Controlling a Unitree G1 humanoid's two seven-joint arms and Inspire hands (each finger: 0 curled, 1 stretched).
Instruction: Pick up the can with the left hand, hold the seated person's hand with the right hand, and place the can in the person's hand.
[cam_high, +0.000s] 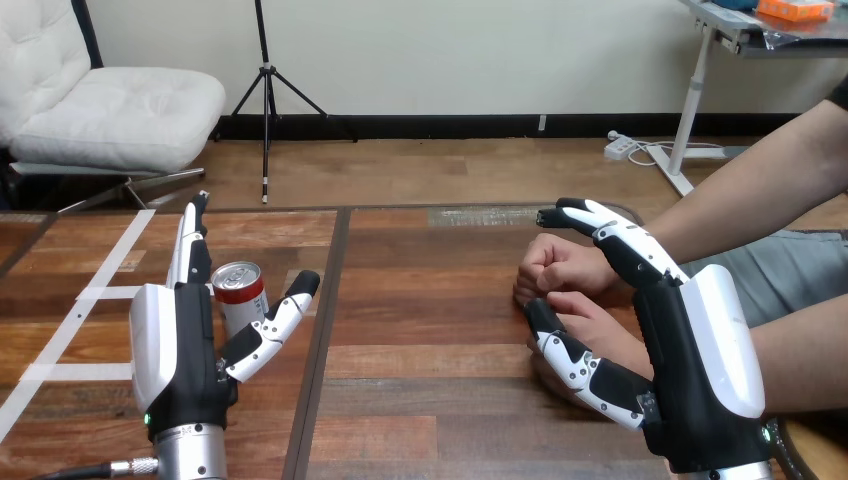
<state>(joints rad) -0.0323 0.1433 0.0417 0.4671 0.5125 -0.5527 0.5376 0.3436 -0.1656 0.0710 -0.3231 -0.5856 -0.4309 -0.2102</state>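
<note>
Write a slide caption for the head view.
Left hand open around the upright can on the table, not yet gripping; right hand open beside the person's hands.

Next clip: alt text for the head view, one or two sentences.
The robot's open left hand brackets a red-and-silver metal can standing on the wooden table. Its open right hand frames the person's hands between thumb and fingers.

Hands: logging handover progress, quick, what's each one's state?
Left hand: open, beside the can, not gripping.
Right hand: open, spanning the person's hands, not closed.
</note>
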